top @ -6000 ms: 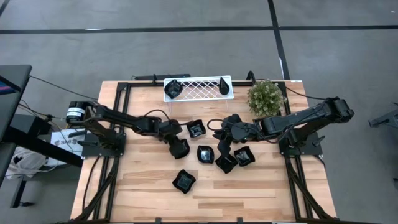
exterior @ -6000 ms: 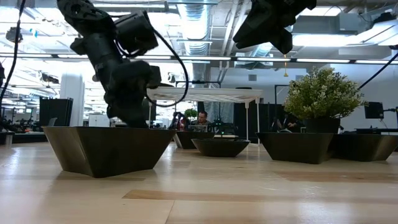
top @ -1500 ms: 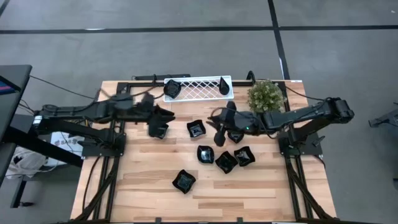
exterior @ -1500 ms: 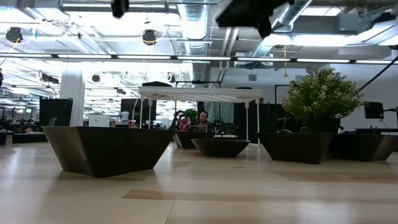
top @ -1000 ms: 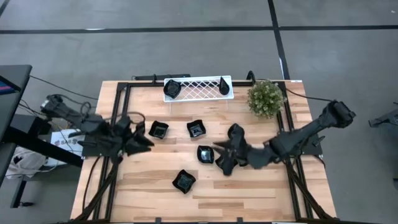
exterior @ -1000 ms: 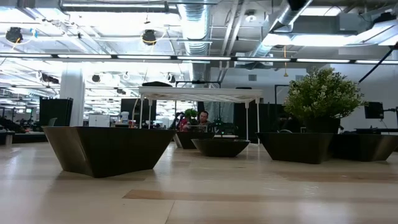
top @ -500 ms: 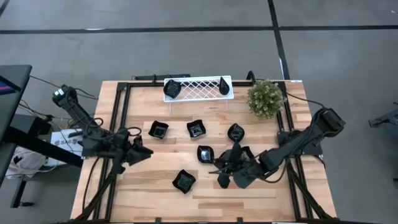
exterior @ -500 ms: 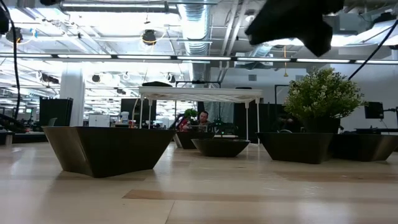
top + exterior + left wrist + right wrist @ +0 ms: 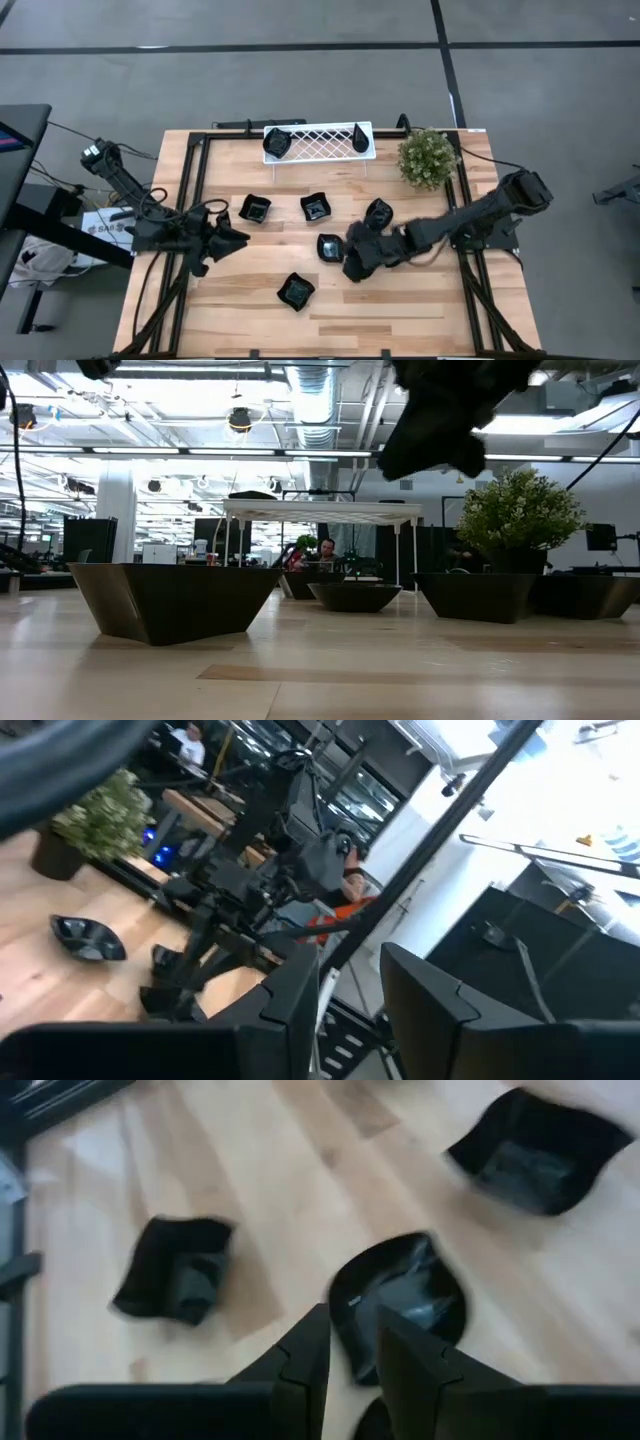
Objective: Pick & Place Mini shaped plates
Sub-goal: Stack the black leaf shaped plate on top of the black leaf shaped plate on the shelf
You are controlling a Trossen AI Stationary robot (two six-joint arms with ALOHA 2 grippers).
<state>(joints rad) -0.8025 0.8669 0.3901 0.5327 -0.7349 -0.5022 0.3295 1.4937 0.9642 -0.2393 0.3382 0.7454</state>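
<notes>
The right gripper [image 9: 352, 262] hangs above the middle of the table [image 9: 420, 310], well in front of the white lattice tray [image 9: 318, 141], its fingers [image 9: 305, 1355] drawn close with only a narrow gap and nothing between them. A teardrop-shaped plate [image 9: 398, 1304] lies on the wood directly beneath the fingertips; a squarish plate [image 9: 178, 1266] sits off to one side and another [image 9: 540, 1147] farther off. From above, loose black plates [image 9: 255, 209] are scattered in front of the tray, which carries two itself. The left gripper [image 9: 232, 238] waits at the table's left edge, fingers [image 9: 295, 1005] narrowly apart and empty. The green plant [image 9: 427, 158] stands just beside the tray's right end.
</notes>
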